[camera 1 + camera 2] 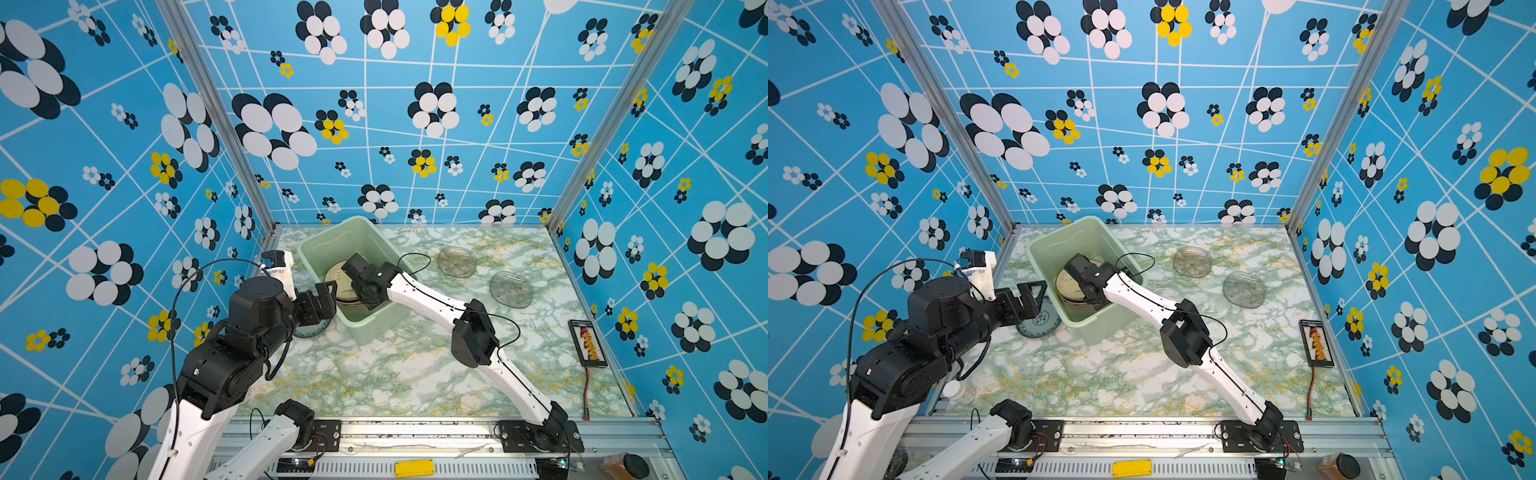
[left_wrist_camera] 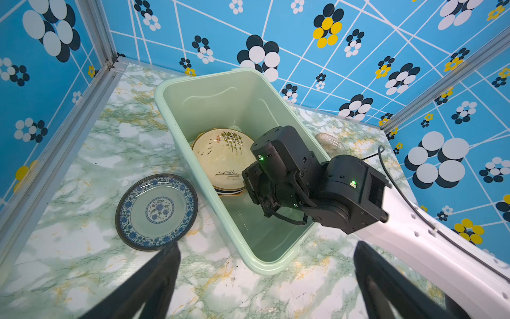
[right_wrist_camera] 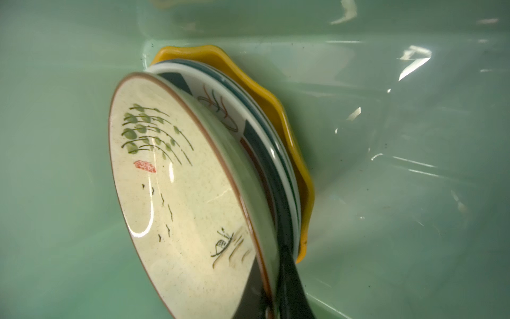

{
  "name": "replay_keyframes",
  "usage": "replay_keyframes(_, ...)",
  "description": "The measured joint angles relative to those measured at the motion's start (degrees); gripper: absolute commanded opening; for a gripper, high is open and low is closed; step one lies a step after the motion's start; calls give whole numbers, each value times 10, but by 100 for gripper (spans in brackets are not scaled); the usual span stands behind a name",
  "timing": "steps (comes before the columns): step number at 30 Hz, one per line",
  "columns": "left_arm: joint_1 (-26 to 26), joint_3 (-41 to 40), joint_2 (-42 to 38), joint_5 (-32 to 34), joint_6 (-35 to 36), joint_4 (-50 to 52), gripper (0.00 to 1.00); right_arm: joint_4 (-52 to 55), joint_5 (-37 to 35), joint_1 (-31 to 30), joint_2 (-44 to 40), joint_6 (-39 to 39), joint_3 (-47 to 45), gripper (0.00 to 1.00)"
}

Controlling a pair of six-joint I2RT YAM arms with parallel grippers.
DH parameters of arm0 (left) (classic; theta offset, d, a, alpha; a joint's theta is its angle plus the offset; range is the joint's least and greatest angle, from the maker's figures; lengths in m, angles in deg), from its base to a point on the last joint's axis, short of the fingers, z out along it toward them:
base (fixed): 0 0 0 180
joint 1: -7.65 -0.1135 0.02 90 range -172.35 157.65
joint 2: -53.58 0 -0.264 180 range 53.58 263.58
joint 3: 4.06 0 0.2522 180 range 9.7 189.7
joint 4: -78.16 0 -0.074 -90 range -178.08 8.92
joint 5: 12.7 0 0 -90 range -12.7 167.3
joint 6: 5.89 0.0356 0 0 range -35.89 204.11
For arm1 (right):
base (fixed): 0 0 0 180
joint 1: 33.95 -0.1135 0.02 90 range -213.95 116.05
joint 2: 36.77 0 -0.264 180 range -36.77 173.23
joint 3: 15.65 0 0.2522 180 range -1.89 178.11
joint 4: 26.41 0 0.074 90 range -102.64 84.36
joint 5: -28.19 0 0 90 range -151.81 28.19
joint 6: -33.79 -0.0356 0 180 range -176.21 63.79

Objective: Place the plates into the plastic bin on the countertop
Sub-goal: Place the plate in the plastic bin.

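Note:
The plastic bin [image 1: 305, 245] [image 2: 160, 94] stands on the countertop [image 1: 374, 374] at the back left. Inside it my right gripper [image 3: 271, 281] is shut on the rim of a cream plate [image 3: 171, 193] [image 2: 220, 157] painted with a willow. That plate leans tilted on a white dark-rimmed plate [image 3: 220, 91] and a yellow scalloped plate [image 3: 276, 105]. A small blue-patterned plate [image 2: 157, 210] [image 1: 1040, 324] lies on the counter left of the bin. My left gripper [image 2: 266, 247] [image 1: 328, 303] hovers open over it, holding nothing. Two clear glass plates [image 1: 456, 262] [image 1: 511, 289] lie to the right.
A black board with orange connectors [image 1: 588, 343] and its cable lie along the right wall. A white bottle [image 1: 959, 390] stands at the front left edge. A brown jar [image 1: 623, 465] sits on the front rail. My right arm [image 1: 436, 303] reaches over the bin's near corner.

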Motion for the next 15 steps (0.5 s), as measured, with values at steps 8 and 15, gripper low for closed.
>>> replay_keyframes(8,0,0,1,2,2,0,99,-21,5,1,0,-12,0,21)
replay_keyframes(15,0,2,1,13,2,5,99,-31,6,1,0,-17,0,33)
